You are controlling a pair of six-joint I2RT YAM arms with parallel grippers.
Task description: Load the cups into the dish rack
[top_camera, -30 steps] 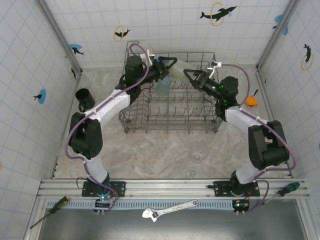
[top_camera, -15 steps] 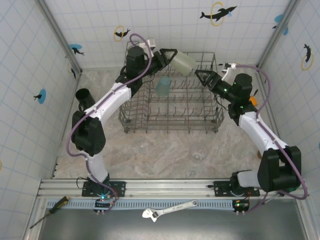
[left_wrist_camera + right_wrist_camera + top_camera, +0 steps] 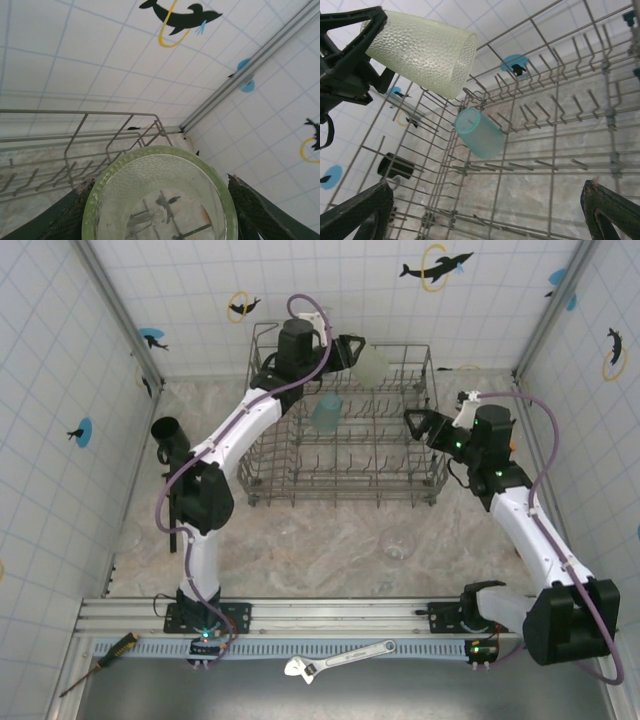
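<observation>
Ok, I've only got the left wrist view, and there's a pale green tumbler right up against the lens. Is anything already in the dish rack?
Observer: Yes, one teal tumbler sits tilted among the tines of the dish rack.
Operator: And the right end effector?
Observer: The right end effector is open and empty at the rack's right side, apart from your pale green tumbler.
Operator: Which cups are outside the rack?
Observer: A black mug stands to the left of the rack and a clear tumbler in front of it.
</observation>
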